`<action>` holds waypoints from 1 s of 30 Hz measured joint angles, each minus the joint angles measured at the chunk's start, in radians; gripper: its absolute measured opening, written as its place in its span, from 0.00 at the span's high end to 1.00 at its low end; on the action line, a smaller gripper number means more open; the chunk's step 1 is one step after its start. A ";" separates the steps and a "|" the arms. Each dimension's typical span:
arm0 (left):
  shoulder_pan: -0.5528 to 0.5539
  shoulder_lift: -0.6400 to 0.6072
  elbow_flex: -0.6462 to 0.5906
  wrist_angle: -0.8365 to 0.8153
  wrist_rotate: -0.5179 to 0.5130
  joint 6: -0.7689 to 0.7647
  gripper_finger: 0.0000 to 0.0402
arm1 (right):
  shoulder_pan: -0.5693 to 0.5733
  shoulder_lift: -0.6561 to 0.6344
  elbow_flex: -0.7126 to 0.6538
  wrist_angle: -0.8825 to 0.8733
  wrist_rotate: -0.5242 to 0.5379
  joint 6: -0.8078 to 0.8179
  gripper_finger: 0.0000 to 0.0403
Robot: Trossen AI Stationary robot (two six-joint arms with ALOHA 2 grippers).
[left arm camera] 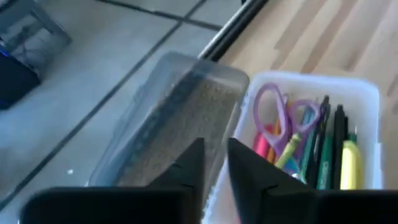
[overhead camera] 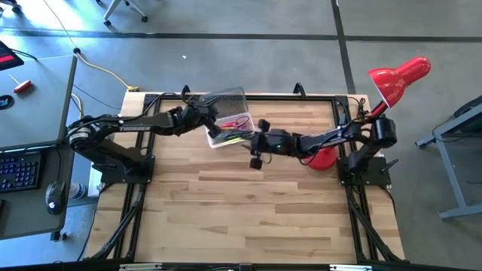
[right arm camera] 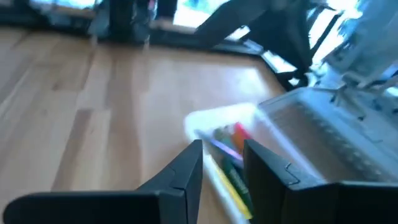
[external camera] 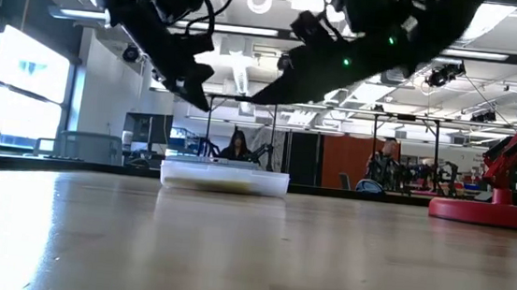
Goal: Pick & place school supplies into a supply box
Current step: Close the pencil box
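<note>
The supply box [overhead camera: 230,129] is a clear case resting flat on the table [external camera: 225,179], its greyish lid [left arm camera: 180,118] swung open toward the far edge. Inside lie purple-handled scissors [left arm camera: 273,118], a yellow pen [left arm camera: 349,163], and green, black and pink ones. My left gripper [left arm camera: 216,168] stands over the hinge side with a narrow gap between its fingers. In the low view it hangs clear above the box [external camera: 201,101]. My right gripper [right arm camera: 224,158] is open and empty, raised off the box's right end [overhead camera: 254,140].
A red desk lamp stands on the table's right side, base [overhead camera: 324,158] behind my right arm, head [overhead camera: 399,75] beyond the far-right corner. Bare wood lies toward the near edge [overhead camera: 241,218]. A person [external camera: 237,148] sits in the room behind. A desk with a keyboard [overhead camera: 19,169] is at left.
</note>
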 joint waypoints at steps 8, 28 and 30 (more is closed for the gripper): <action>0.181 0.084 -0.001 -0.010 -0.056 -0.093 0.94 | -0.117 0.058 -0.085 0.113 0.218 0.018 0.79; 0.515 0.269 -0.001 -0.032 0.251 -0.369 0.96 | -0.620 0.311 0.383 -0.295 -0.191 0.478 1.00; 0.515 0.282 -0.001 -0.016 0.249 -0.367 0.97 | -0.633 0.375 0.472 -0.335 -0.232 0.478 1.00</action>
